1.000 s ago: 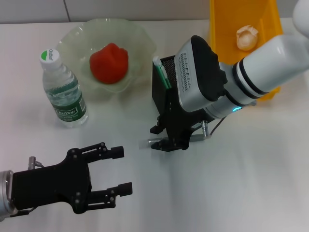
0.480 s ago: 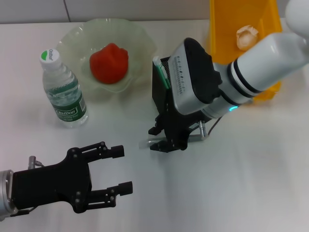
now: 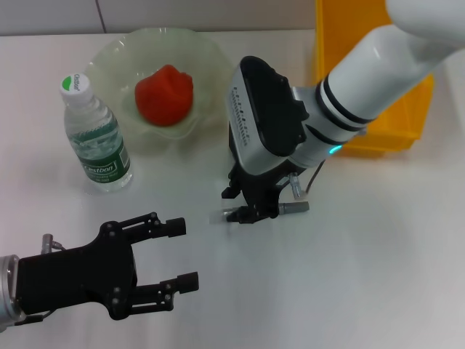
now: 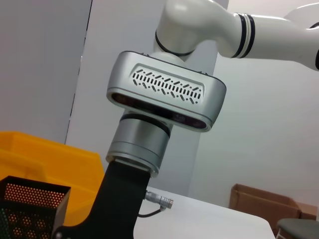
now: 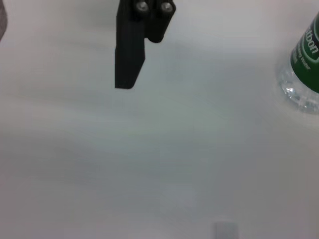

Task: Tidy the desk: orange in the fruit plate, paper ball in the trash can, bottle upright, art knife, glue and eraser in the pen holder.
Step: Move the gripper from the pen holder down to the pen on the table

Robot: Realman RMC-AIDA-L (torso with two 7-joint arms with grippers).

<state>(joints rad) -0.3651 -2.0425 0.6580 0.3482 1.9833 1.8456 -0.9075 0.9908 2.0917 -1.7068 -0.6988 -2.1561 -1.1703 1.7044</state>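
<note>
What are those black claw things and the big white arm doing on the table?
They are a robot's two arms, tidying a desk. The top picture looks down from its head; the other two come from cameras on its wrists. The left gripper waits open near the front. The right gripper has closed, by the black pen holder, on a small pale thing I can't make out. A bottle stands upright, the red fruit sits in the plate, and a yellow bin is behind.
</note>
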